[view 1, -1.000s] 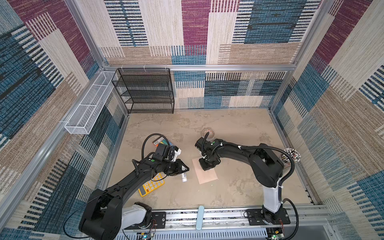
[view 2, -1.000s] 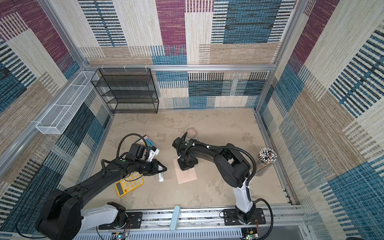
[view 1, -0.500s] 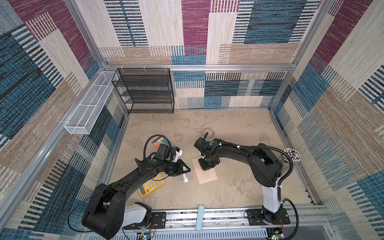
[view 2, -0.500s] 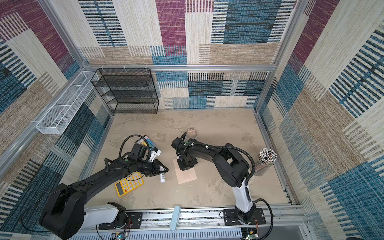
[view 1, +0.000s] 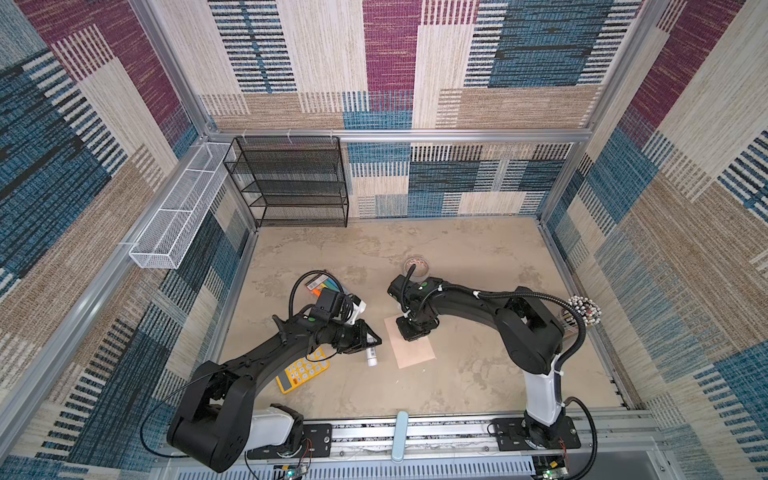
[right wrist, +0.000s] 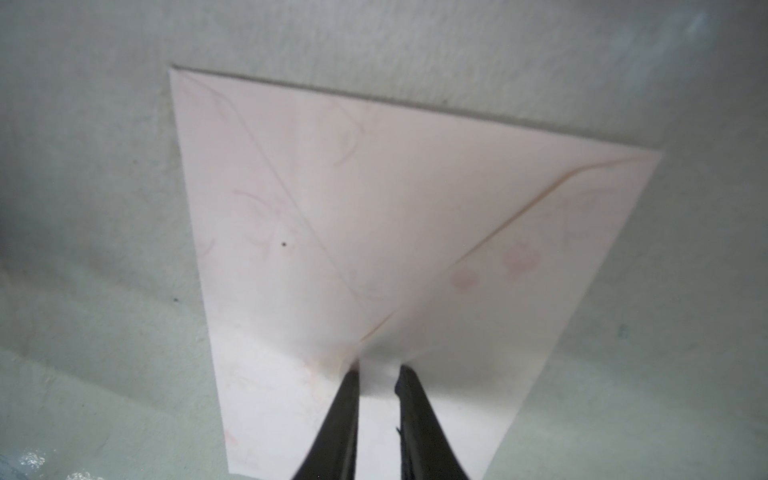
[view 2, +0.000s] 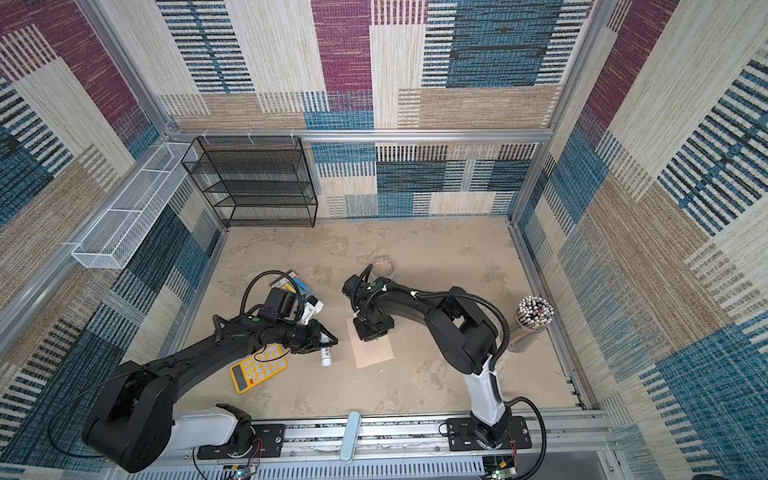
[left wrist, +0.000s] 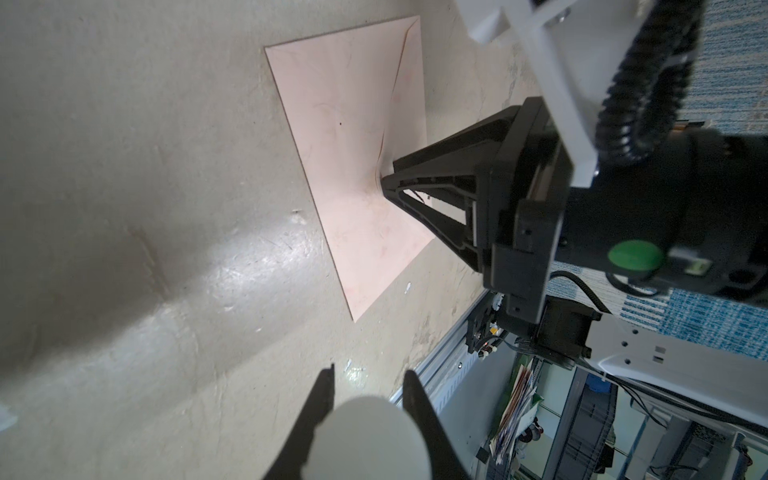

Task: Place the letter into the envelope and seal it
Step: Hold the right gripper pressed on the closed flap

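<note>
The peach envelope (view 1: 415, 353) (view 2: 374, 353) lies flat on the table, with its triangular flap (right wrist: 395, 187) folded down over the body. My right gripper (view 1: 409, 334) (right wrist: 378, 370) points down at the flap's tip. Its fingers (right wrist: 349, 415) stand a narrow gap apart, and the tip puckers up slightly against them in the left wrist view (left wrist: 384, 180). My left gripper (view 1: 376, 341) (left wrist: 370, 372) hovers just left of the envelope, shut on a white glue stick (view 1: 371, 355) (left wrist: 365, 440). The letter is hidden.
A yellow calculator (view 1: 301, 370) lies under the left forearm and a pack of coloured pens (view 1: 324, 284) behind it. A small round tin (view 1: 417, 266) sits behind the right wrist. A cup of pencils (view 2: 534, 316) stands at the right wall, a black mesh rack (view 1: 291, 183) at the back left.
The right gripper's jaws have parted a little at the flap tip. The left arm has shifted only slightly, still holding the glue stick. The envelope has not moved.
</note>
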